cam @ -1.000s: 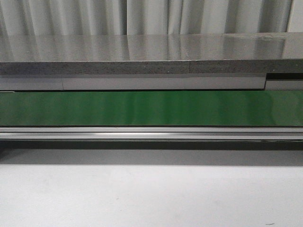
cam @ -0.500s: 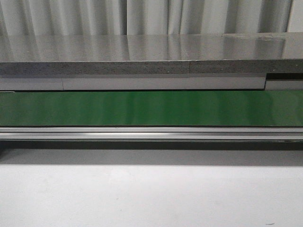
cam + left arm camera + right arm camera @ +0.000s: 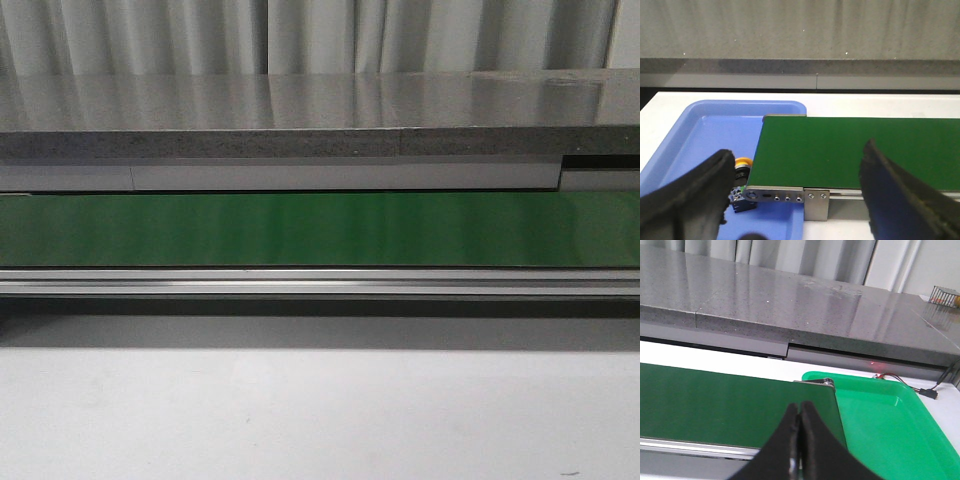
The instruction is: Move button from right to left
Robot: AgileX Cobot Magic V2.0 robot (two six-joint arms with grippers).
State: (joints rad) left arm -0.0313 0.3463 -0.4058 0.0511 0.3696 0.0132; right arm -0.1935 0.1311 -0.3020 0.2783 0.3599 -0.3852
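Across the front views nothing changes, so we judge the transfer finished. Our left gripper (image 3: 795,195) hangs spread wide and empty; the button (image 3: 741,167) lies below its left finger in the blue tray (image 3: 690,135). Our right gripper (image 3: 799,440) is pinched closed, empty, above the green belt (image 3: 730,405), green tray (image 3: 880,415) beside, grey counter (image 3: 320,110) beyond.

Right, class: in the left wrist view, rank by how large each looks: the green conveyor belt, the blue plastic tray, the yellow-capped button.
1. Green conveyor belt
2. Blue plastic tray, partly hidden under the belt
3. Yellow-capped button, mostly hidden, clearly smallest
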